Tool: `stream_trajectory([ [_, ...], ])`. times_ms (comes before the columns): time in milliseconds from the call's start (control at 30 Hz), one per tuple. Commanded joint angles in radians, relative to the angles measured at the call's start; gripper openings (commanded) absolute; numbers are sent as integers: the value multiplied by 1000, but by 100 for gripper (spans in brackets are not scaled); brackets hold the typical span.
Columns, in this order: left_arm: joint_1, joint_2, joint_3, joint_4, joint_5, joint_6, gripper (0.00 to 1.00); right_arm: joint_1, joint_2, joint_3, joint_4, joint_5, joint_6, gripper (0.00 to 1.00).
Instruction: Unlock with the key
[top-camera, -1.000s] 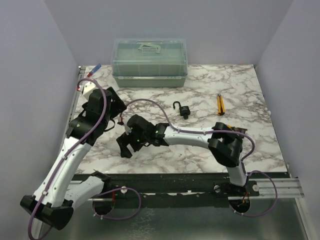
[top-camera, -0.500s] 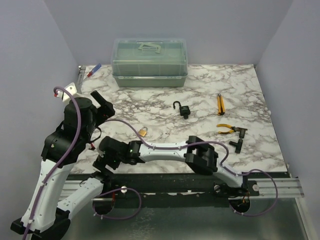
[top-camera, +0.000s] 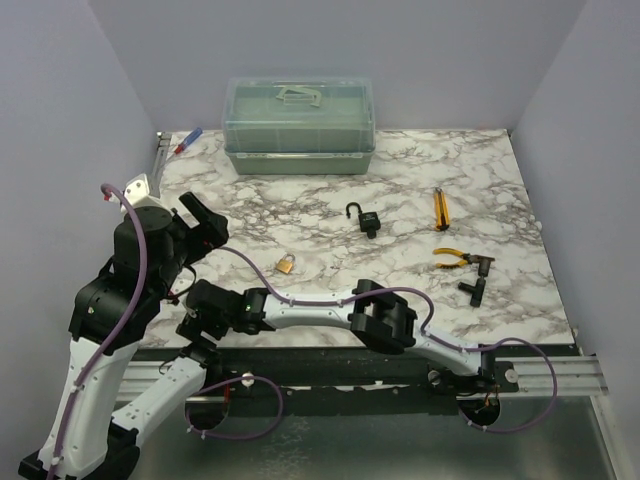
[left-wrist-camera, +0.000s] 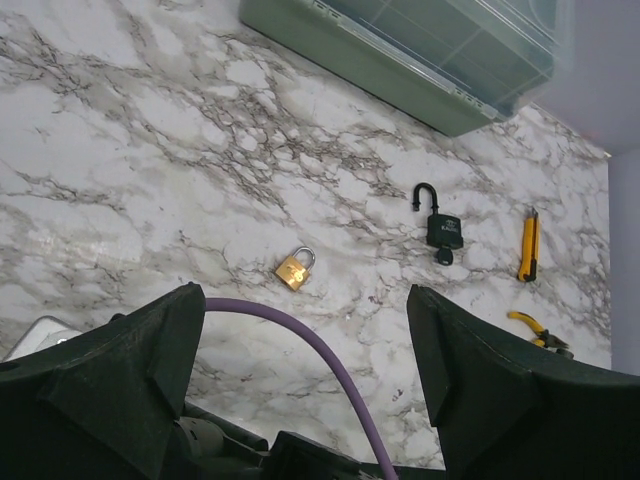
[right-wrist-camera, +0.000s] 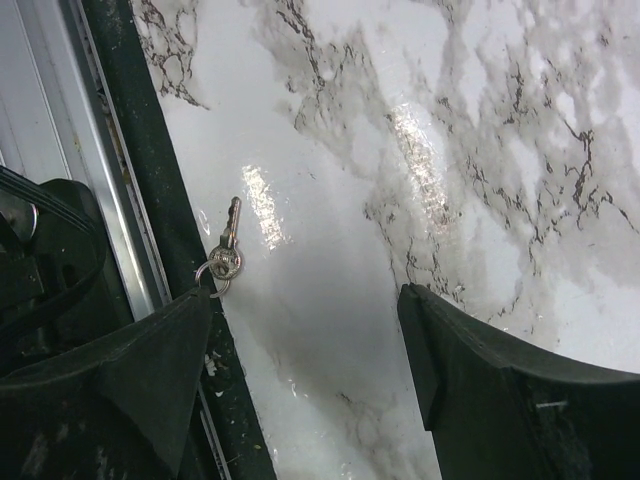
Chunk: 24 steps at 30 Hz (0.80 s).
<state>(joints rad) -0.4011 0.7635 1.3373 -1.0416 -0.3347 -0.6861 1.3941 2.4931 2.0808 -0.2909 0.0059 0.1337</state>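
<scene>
The black padlock (top-camera: 368, 220) lies mid-table with its shackle open; it also shows in the left wrist view (left-wrist-camera: 441, 226). The key (left-wrist-camera: 443, 257), with a small black head, sits at its lower end. A shut small brass padlock (top-camera: 286, 263) lies nearer (left-wrist-camera: 294, 270). My left gripper (top-camera: 205, 222) is open and empty, raised over the table's left side (left-wrist-camera: 310, 400). My right gripper (top-camera: 196, 322) is open and empty (right-wrist-camera: 305, 390), low at the near-left table edge. A small silver key on a ring (right-wrist-camera: 225, 255) lies just ahead of its left finger.
A green lidded box (top-camera: 299, 125) stands at the back. A yellow knife (top-camera: 439, 208), yellow pliers (top-camera: 455, 258) and a black tool (top-camera: 477, 285) lie at the right. A pen (top-camera: 187, 141) lies at the back left. The black front rail (right-wrist-camera: 150, 170) borders the table.
My right arm has swung left along the near edge, uncovering the brass padlock. My left arm has pulled back and to the left.
</scene>
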Motion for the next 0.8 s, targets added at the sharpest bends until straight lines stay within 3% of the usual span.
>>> stream_trajectory([
  [0, -1, -12, 10, -10, 65, 19, 88, 60, 29, 34, 8, -148, -81, 81],
  [467, -1, -18, -86, 36, 78, 37, 88, 60, 50, 7, 99, -226, -189, 82],
  [767, -1, -6, -44, 54, 76, 51, 88, 60, 60, -20, 142, -274, -238, 83],
])
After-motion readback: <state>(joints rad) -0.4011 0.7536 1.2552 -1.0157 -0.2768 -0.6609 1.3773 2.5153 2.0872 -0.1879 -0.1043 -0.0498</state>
